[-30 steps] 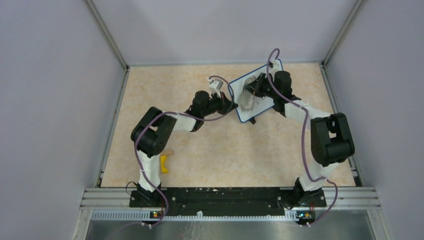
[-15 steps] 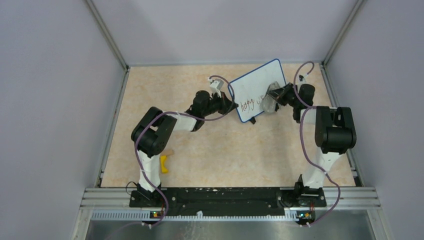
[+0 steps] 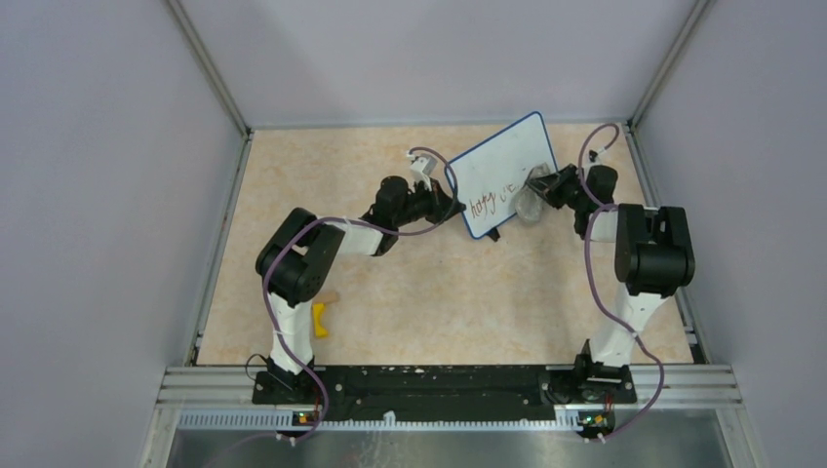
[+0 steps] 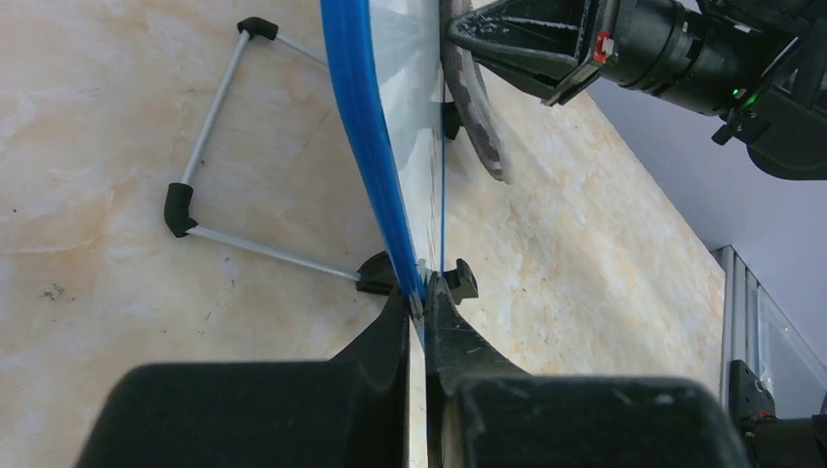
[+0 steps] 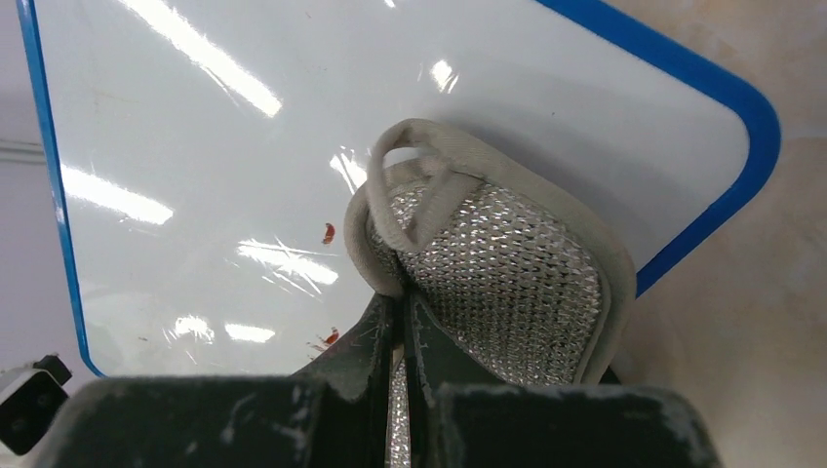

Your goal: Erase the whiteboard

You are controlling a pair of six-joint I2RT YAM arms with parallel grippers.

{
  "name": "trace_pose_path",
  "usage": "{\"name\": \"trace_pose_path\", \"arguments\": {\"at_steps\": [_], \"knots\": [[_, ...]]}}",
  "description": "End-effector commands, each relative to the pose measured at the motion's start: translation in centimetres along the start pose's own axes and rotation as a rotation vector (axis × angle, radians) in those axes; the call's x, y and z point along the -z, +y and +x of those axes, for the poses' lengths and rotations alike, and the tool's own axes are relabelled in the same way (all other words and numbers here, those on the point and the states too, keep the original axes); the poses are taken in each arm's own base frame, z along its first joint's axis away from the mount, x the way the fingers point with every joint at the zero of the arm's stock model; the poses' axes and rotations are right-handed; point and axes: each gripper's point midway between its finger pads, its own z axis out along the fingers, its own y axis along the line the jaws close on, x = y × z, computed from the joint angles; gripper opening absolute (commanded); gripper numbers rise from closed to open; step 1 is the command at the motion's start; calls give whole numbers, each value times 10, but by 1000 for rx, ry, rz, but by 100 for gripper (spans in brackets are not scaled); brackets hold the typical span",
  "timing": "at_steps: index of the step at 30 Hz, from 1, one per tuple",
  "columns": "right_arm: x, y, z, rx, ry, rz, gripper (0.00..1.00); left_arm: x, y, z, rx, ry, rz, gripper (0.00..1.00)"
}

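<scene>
A blue-framed whiteboard (image 3: 502,166) stands tilted on a wire stand at the back of the table, with red writing at its lower left. My left gripper (image 3: 451,207) is shut on the board's left edge (image 4: 375,146). My right gripper (image 3: 539,187) is shut on a silver mesh cloth with a beige rim (image 5: 507,278) and presses it against the board's lower right part (image 5: 244,146). The cloth also shows in the left wrist view (image 4: 478,97). A few red marks remain just left of the cloth.
The wire stand (image 4: 210,166) with black feet sits behind the board. A yellow object (image 3: 319,320) lies by the left arm's base. Grey walls and metal rails close the table on three sides.
My right gripper has swept the cloth from the board's left-middle to its right side, then a little further to the right. The left gripper has not moved.
</scene>
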Motion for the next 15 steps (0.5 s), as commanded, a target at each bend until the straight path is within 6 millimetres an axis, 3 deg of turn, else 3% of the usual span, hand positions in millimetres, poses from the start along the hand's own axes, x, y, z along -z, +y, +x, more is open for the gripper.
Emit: {"name": "trace_pose_path", "arguments": {"at_steps": [1, 4, 8, 11, 15], "knots": [[-19, 70, 3, 61, 6, -129, 0, 3, 6, 47, 4, 142, 22, 0], [-27, 107, -1, 80, -5, -198, 0, 3, 5, 49, 25, 144, 36, 0], [-32, 122, -16, 44, -42, -233, 0, 5, 6, 53, 66, 148, 49, 0], [-40, 110, -24, 31, -66, -198, 0, 7, 7, 52, 82, 145, 52, 0], [-47, 68, -22, -28, -51, -130, 0, 7, 7, 49, 76, 141, 49, 0]]}}
